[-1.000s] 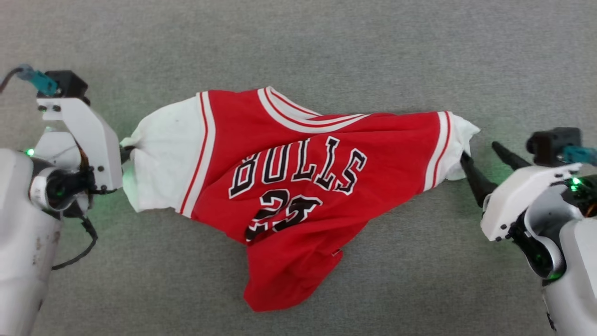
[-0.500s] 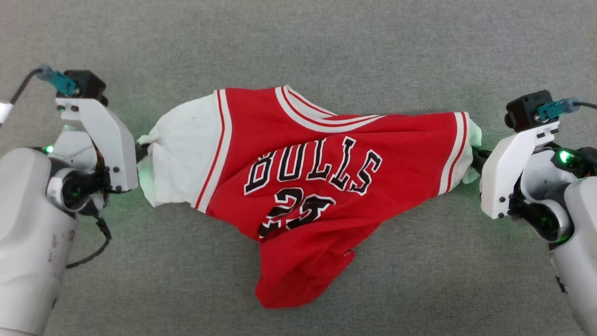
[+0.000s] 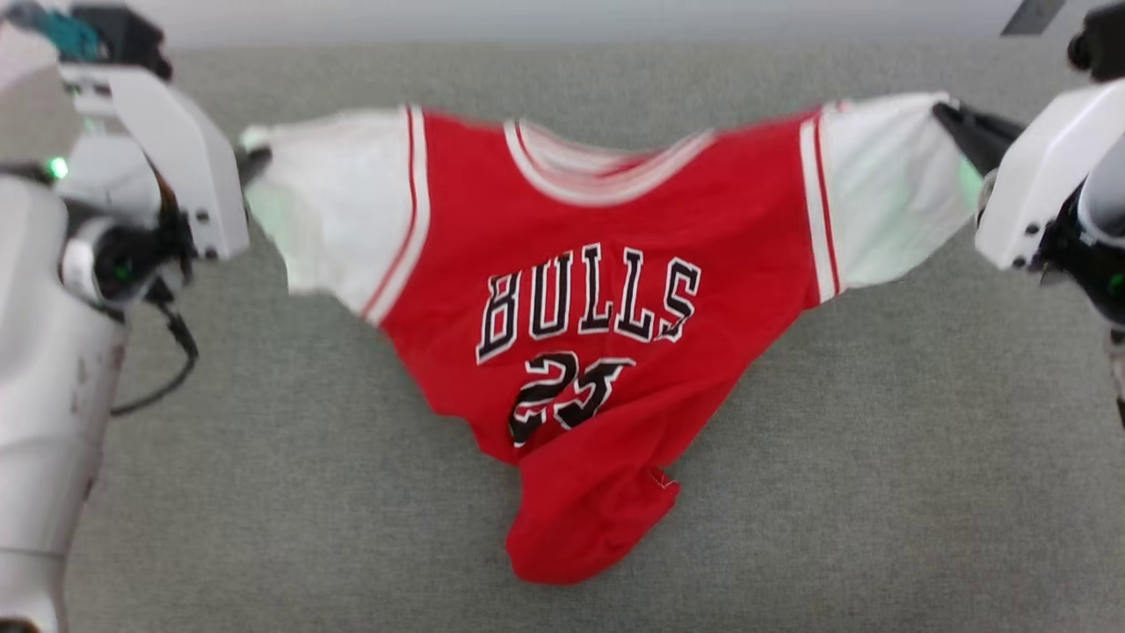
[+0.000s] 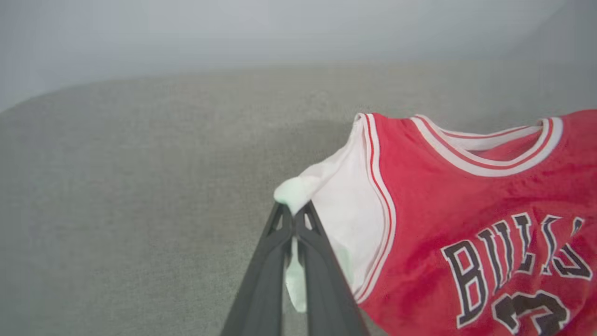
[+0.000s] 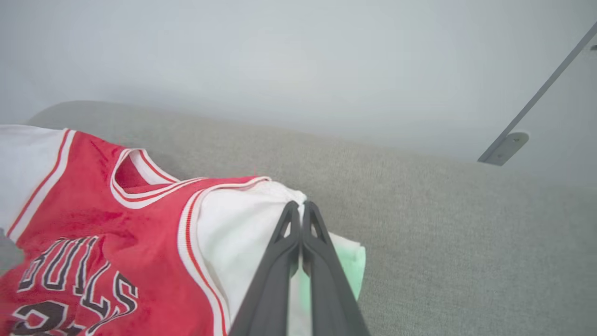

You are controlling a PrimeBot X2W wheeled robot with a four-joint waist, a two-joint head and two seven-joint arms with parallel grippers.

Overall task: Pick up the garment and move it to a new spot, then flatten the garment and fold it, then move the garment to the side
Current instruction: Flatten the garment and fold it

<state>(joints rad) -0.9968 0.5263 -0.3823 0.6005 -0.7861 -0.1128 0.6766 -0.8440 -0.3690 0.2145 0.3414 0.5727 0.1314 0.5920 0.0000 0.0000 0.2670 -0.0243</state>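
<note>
OPERATOR: Confirming status before proceeding; which step is in hand?

GUIDE: You are in the first step, the pick-up and move; the left gripper [image 4: 293, 212] is pinched tight on the tip of the left white sleeve [image 3: 334, 211]; the right gripper [image 5: 301, 208] is pinched tight on the tip of the right white sleeve [image 3: 888, 193]; the garment [image 3: 598, 290] hangs stretched between them over the grey cloth surface [image 3: 879, 457], lettering facing the head view.

OPERATOR: Is it clear of the surface?

GUIDE: You cannot tell from these views; the bunched red hem [image 3: 589, 527] sags lowest and may be touching.

OPERATOR: What does the next move call for?

GUIDE: As a judgement only: carry both arms together to the new spot; hold the sleeve spacing constant so that neither pinch slips; lower the hem first, then draw the garment away from it, so the body lays out flat rather than in a heap; flattening and folding are not yet begun.
</note>
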